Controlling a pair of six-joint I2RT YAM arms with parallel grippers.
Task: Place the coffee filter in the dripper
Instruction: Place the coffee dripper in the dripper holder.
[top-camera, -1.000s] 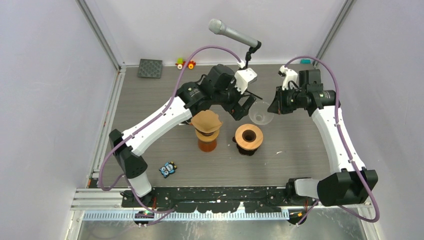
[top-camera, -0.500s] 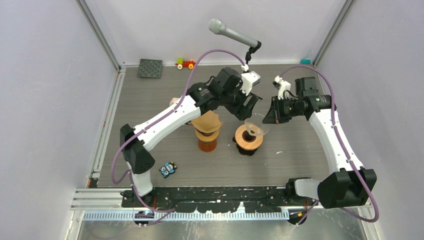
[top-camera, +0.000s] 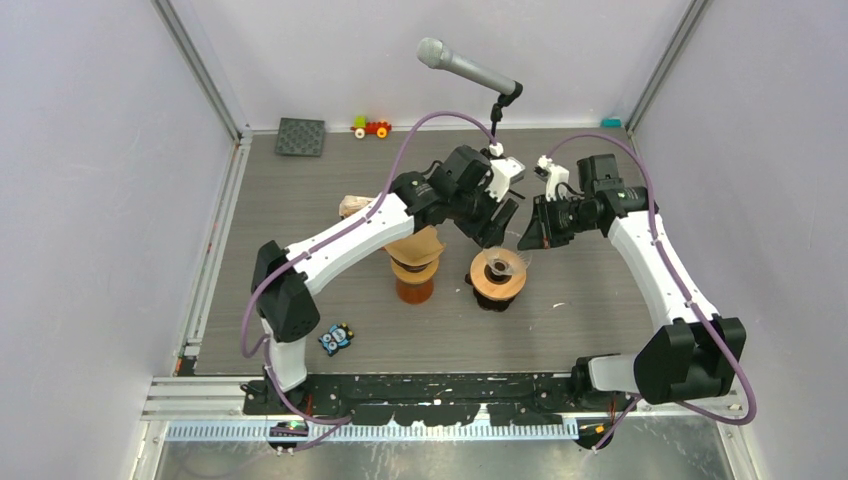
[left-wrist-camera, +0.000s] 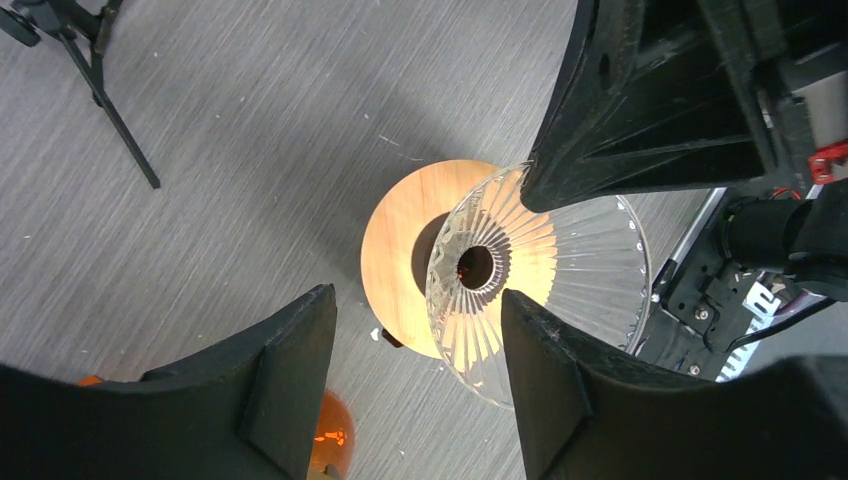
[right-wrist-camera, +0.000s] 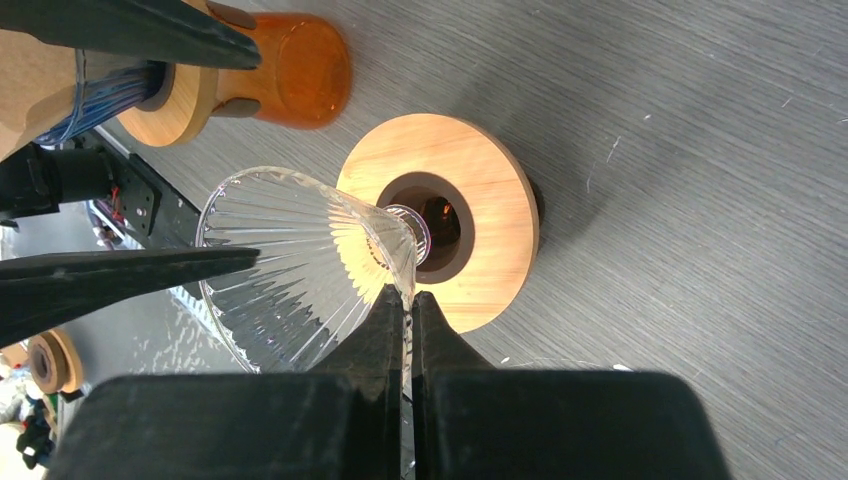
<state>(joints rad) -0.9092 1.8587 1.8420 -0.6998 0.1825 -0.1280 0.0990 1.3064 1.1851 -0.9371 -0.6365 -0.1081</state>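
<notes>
A clear ribbed glass dripper (top-camera: 503, 263) hangs tilted just above a round wooden ring stand (top-camera: 497, 285). My right gripper (top-camera: 527, 243) is shut on the dripper's rim edge (right-wrist-camera: 405, 285), and the cone (right-wrist-camera: 300, 270) points at the ring's hole (right-wrist-camera: 490, 200). My left gripper (left-wrist-camera: 418, 320) hovers open over the dripper (left-wrist-camera: 540, 270), with the dripper's rim between its fingers, not yet gripped. The brown coffee filter (top-camera: 413, 243) lies on top of an amber vessel (top-camera: 413, 290) left of the ring.
A microphone (top-camera: 465, 68) on a black stand rises at the back. A toy train (top-camera: 371, 127) and a dark square mat (top-camera: 301, 136) lie at the far edge. A small owl toy (top-camera: 338, 338) sits near the front left.
The right arm has carried the dripper left and down, from beside the ring to over it. The left gripper has followed to the right and its jaws have narrowed.
</notes>
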